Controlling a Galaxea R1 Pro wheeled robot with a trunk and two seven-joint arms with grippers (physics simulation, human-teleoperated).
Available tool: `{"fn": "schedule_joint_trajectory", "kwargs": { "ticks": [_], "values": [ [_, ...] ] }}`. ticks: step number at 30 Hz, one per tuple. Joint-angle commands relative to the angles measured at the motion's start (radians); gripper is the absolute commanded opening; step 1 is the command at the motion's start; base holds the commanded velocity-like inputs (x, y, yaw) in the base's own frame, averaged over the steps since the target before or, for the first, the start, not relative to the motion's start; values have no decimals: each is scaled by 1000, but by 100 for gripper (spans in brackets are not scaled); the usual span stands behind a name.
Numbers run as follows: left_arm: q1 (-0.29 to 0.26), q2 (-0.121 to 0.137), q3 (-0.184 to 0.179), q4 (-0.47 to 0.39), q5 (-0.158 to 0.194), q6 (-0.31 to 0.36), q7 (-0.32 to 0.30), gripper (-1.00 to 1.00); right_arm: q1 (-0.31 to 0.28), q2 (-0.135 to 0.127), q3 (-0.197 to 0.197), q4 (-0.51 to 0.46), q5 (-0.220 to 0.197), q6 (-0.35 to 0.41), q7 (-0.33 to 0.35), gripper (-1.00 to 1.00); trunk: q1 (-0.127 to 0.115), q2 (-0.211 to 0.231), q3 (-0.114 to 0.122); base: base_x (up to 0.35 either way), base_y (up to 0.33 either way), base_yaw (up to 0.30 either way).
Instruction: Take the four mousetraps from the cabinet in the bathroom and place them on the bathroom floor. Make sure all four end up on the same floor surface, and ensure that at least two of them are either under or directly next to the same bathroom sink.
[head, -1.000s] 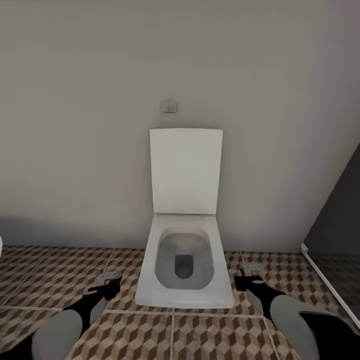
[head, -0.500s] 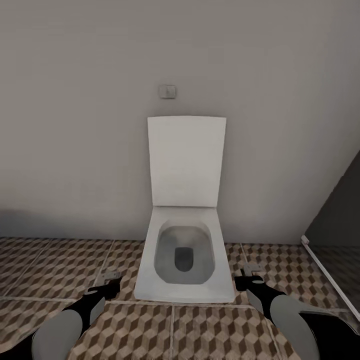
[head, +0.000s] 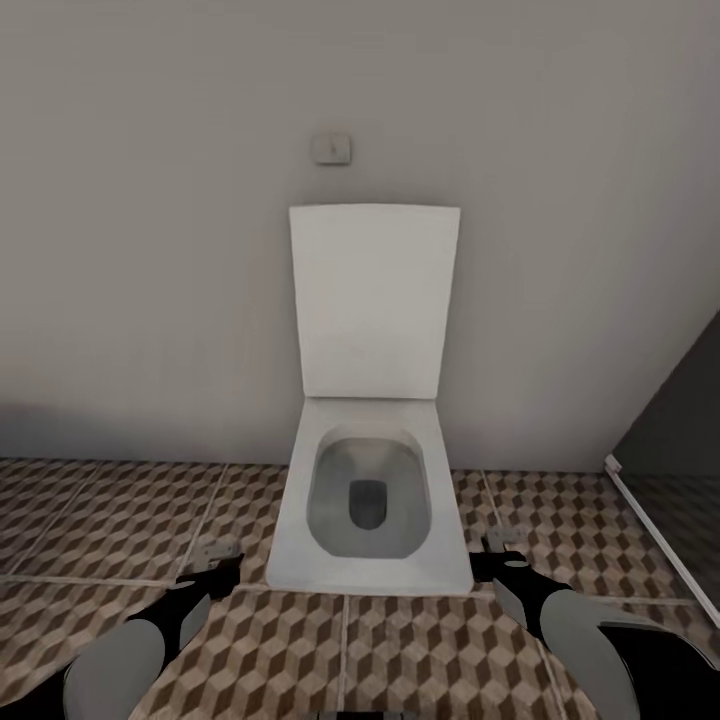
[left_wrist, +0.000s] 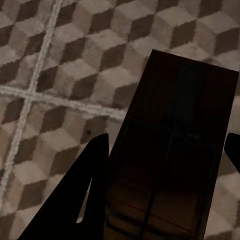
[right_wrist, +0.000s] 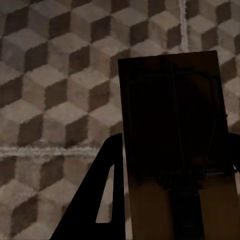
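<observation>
Robot faces a white toilet, each gripper clamped on a mousetrap.

Low in the frame, the left gripper and right gripper each pinch a flat mousetrap above the cube-patterned bathroom floor. Best carry them level toward the sink, releasing low. No readable writing.

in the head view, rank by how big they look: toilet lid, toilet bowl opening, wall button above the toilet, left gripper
1. toilet lid, clearly the largest.
2. toilet bowl opening.
3. left gripper, holding a mousetrap; it sits nearer the camera, so its apparent size is inflated.
4. wall button, smallest.
</observation>
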Motion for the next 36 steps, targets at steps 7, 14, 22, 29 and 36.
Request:
{"fn": "schedule_joint_trajectory", "kwargs": {
  "ticks": [7, 14, 22, 29, 36],
  "values": [
    [-1, 0, 5, 1, -12, -1, 4, -100, -1, 0, -6, 3, 9, -2, -1, -100, 3, -2, -28, 0, 0, 0],
    [-1, 0, 6, 1, -12, -1, 4, -100, -1, 0, -6, 3, 9, -2, -1, -100, 6, -4, -55, 0, 0, 0],
    [-1, 0, 6, 1, -13, -1, 5, -100, -1, 0, -6, 3, 9, -2, -1, -100, 10, -6, -86, 0, 0, 0],
    [-1, 0, 6, 1, -13, -1, 5, -100, -1, 0, -6, 3, 9, -2, -1, -100, 13, -7, -113, 0, 0, 0],
    [-1, 0, 6, 1, -13, -1, 5, -100, -1, 0, -6, 3, 8, -2, -1, -100, 16, -9, -140, 0, 0, 0]
  ]
}}
